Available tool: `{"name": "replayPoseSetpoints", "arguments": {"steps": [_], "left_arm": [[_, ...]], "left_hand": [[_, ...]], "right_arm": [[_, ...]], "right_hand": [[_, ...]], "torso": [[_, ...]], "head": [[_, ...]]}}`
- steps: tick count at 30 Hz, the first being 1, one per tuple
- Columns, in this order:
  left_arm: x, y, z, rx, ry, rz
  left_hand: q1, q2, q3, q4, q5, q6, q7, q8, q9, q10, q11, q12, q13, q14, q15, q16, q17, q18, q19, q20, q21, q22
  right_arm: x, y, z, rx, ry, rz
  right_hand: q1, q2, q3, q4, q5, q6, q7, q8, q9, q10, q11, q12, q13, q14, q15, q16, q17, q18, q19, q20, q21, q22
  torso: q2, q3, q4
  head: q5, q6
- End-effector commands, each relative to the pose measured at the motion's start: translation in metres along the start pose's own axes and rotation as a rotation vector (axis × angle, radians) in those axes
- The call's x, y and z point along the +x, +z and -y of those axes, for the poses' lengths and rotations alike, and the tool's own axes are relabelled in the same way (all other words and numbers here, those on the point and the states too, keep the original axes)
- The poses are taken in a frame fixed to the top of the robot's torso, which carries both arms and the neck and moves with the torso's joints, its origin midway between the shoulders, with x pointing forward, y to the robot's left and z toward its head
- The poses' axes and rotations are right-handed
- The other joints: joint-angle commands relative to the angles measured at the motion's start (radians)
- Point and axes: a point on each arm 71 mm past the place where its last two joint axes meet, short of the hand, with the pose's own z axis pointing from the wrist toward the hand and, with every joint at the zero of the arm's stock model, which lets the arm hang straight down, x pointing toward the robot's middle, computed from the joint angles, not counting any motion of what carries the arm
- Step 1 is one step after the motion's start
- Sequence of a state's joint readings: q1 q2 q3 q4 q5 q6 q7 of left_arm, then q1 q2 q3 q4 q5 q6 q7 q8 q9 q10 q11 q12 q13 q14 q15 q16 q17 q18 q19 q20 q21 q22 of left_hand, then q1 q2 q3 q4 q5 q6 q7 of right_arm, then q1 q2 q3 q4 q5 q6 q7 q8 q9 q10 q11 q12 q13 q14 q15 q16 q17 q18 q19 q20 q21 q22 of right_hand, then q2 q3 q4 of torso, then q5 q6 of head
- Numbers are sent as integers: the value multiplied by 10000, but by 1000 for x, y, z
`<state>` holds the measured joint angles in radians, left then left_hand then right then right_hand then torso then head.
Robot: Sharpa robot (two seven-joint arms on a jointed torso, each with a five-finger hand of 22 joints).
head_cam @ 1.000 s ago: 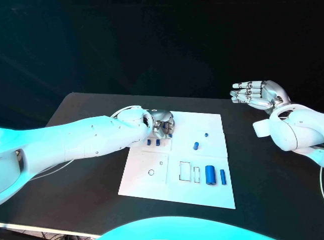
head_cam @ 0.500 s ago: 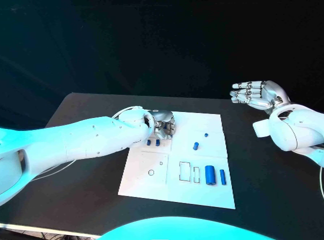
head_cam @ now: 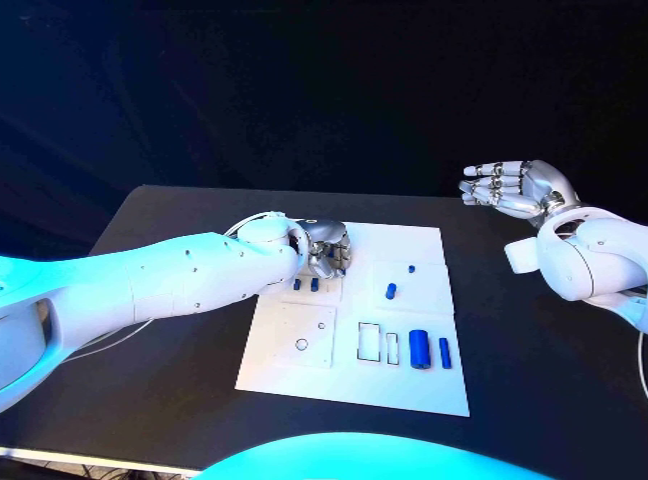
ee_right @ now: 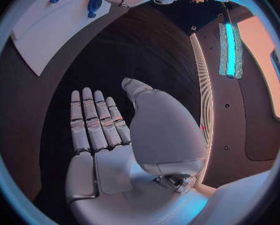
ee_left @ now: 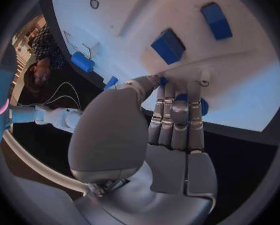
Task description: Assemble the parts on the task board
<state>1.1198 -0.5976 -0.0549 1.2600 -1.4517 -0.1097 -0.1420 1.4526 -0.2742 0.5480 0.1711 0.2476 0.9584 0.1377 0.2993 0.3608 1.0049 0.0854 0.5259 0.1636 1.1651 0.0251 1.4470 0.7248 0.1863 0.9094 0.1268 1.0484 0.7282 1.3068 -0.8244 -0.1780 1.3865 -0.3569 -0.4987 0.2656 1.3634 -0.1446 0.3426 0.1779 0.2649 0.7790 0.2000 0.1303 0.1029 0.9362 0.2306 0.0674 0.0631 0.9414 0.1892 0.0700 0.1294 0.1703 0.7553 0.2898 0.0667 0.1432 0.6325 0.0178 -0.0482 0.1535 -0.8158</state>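
Reaching in over the far left corner of the task board [head_cam: 411, 385], the left hand [head_cam: 321, 250] is seen with its fingers curled downward onto the plate. In the left wrist view the fingertips [ee_left: 177, 97] are pressed against the white surface, and a small blue piece [ee_left: 201, 106] is partly seen under them; whether it is gripped cannot be told. Two small blue parts [head_cam: 305, 285] are located just beside this hand, on the near side. A short blue part [head_cam: 392, 292] is noted near the board's middle, and a tiny blue one [head_cam: 412, 269] just beyond it. Two long blue parts [head_cam: 429, 351] are seated side by side near the board's right edge, beside outlined rectangular recesses [head_cam: 370, 342]. The right hand [head_cam: 512, 187] is held above the table [head_cam: 166, 215], well apart from the board, fingers apart, with nothing held.
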Motion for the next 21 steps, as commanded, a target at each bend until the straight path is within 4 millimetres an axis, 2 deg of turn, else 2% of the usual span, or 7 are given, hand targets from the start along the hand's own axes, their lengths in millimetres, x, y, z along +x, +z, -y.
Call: {"name": "replayPoseSetpoints", "arguments": {"steps": [1,3,11,21], "left_arm": [[15,-1,-4,-278,278,-783],[14,-1,-6,-322,298,-762],[13,-2,-8,-402,308,-614],[14,-2,-6,-336,276,-657]], "left_hand": [[108,-7,6,-67,-1,82,15,-23,16,68,-30,-66,-38,63,-25,34,-15,-18,58,-1,50,9],[112,-15,2,-75,-2,75,19,-29,16,65,-27,-77,-40,59,-26,32,-23,-18,58,-3,51,10],[-104,-140,-277,-53,-16,-502,108,-415,-81,-481,213,-452,-99,-138,162,-24,-327,-41,0,112,3,8],[-137,-97,-360,-34,-10,-364,118,-356,-43,-513,222,-403,-54,-173,187,-23,-361,-32,-14,156,-24,-3]], "right_arm": [[1,0,-1,-111,19,-153],[1,0,-1,-110,18,-149],[1,0,-1,-107,18,-148],[1,0,-1,-109,19,-152]], "right_hand": [[-18,110,-8,-44,-24,72,864,-51,-14,39,-31,-24,0,46,12,-29,-10,-28,11,-6,35,-10],[-18,110,-8,-44,-24,72,864,-51,-14,39,-31,-24,0,46,12,-29,-10,-28,11,-6,35,-10],[-18,110,-8,-44,-24,72,864,-51,-14,39,-31,-24,0,46,12,-29,-10,-28,11,-6,35,-10],[-21,123,0,-56,-23,98,863,-54,-15,42,-32,-24,1,48,12,-30,-24,-29,11,-6,34,-28]], "torso": [[-2,-6,0],[-1,-9,-2],[1,-13,3],[-5,-9,6]], "head": [[-6,18],[-9,27],[-17,25],[-19,20]]}}
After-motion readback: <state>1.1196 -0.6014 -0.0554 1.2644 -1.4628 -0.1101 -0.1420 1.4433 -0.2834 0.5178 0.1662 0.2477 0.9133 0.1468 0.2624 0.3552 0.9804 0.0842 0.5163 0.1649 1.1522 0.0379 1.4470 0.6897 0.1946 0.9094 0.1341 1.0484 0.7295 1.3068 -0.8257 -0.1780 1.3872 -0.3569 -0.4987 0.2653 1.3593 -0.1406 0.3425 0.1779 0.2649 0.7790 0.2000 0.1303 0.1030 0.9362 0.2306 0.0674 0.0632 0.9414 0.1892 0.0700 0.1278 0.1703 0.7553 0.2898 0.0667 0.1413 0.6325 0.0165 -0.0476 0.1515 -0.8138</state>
